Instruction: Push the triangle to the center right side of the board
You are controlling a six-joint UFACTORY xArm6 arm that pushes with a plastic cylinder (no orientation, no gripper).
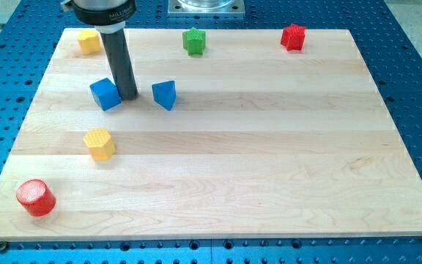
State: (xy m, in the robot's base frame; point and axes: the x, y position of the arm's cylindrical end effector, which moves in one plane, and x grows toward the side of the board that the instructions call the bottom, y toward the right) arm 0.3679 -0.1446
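Observation:
The blue triangle block [164, 94] sits on the wooden board [269, 147] in its upper left part. My tip [128, 96] is down on the board just to the view's left of the triangle, with a small gap between them. A blue cube [105, 94] lies right against the rod's left side. The rod rises straight up to the arm's dark mount at the view's top.
A yellow block [89, 41] lies at the top left corner, a green block [194, 40] at top centre, a red block [293, 37] at top right. A yellow hexagonal block [99, 144] and a red cylinder [35, 197] lie at lower left.

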